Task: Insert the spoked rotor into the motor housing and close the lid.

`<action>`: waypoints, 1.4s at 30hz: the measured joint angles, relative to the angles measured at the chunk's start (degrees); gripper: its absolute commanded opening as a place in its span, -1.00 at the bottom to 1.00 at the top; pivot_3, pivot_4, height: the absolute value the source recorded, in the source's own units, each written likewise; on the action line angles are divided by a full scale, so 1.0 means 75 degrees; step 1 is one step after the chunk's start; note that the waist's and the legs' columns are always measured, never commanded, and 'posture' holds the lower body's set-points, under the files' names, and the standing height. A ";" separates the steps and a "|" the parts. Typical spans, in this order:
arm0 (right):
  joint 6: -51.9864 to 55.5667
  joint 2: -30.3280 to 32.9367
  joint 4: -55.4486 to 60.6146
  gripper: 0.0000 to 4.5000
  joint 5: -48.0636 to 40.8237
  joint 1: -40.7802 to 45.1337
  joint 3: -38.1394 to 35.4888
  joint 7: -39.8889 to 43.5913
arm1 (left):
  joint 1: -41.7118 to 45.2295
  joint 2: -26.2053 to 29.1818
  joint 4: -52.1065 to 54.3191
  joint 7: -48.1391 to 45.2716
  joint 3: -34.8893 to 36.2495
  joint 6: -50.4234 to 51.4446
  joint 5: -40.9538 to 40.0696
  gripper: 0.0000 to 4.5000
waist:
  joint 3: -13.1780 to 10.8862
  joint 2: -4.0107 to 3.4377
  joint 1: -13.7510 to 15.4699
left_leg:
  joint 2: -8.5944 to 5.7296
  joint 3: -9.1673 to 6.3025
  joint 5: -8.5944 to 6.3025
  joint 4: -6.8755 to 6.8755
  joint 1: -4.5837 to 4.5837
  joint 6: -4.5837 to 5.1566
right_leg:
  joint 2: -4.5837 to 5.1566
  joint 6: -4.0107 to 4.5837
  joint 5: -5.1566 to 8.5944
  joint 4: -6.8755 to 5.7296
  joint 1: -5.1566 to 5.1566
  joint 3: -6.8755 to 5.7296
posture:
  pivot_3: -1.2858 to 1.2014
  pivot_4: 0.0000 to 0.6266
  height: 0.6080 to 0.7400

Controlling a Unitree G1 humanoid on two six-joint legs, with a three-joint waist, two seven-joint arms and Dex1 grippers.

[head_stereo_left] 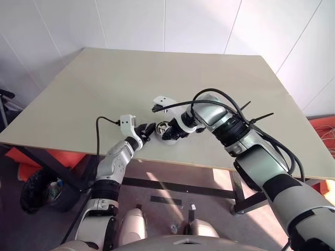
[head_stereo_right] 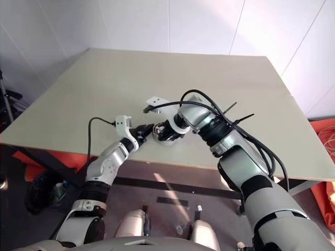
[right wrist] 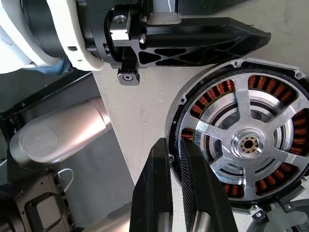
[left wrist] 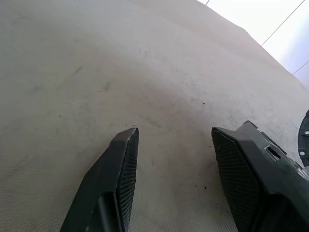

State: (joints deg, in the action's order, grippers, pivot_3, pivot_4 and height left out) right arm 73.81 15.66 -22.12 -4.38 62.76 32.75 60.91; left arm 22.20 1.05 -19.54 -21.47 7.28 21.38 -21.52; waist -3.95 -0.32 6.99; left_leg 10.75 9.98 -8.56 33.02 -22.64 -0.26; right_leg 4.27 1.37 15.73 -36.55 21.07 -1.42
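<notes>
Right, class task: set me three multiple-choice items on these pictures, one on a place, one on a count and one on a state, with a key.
1. Where on the table does the motor housing sit?
A. At the far edge
B. In the far right corner
C. Near the near edge, between the left gripper and the right gripper

2. How many spokes does the spoked rotor have?
A. Six
B. Three
C. Eight

3. How does the left gripper stand?
A. Shut
B. Open, with nothing between its fingers
C. Shut on the spoked rotor

Key:
1 C: the eye views show it by the near edge with a gripper on either side.
2 A: the right wrist view shows six silvery spokes running out from the hub.
3 B: the left wrist view shows bare table between its fingers.
</notes>
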 measured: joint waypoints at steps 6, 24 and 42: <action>-0.0451 -0.0124 -0.0511 -0.26 -0.0086 0.0066 -0.0034 -0.0233 | -0.0034 0.0012 0.0014 0.0042 0.0000 0.0041 -0.0001 0.14 | 0.0000 0.0000 0.0016 | 0.0000 -0.0001 0.0003 -0.0011 0.0042 -0.0005 | 0.0002 -0.0007 0.0004 -0.0003 -0.0030 0.0002 | 0.03 -1.00 1.00; -0.0638 -0.0200 -0.0630 0.98 -0.0474 0.0507 -0.0436 -0.0506 | -0.0020 0.0369 0.0058 -0.0079 0.0011 0.0177 -0.0121 0.14 | 0.0001 0.0002 0.0009 | 0.0001 0.0000 0.0013 -0.0042 0.0043 -0.0022 | -0.0004 0.0009 -0.0005 -0.0012 -0.0007 0.0004 | 0.03 -1.00 1.00; -0.1873 -0.0052 -0.1057 0.98 -0.0945 0.1835 -0.2779 -0.1424 | 0.0112 0.0886 0.0178 -0.0667 0.0113 0.0832 -0.0393 0.14 | -0.0001 0.0005 0.0048 | 0.0002 0.0000 0.0030 -0.0041 -0.0007 -0.0050 | -0.0009 0.0015 -0.0004 0.0000 0.0026 0.0000 | 0.03 -1.00 1.00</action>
State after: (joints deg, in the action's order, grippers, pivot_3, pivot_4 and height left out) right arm 59.77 15.27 -30.05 -11.46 76.52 11.91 50.23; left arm 23.04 7.70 -18.21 -26.47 8.12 27.62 -24.47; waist -3.96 -0.28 7.35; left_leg 10.76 9.98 -8.33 32.72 -22.69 -0.63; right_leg 4.20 1.49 15.70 -36.55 21.27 -1.42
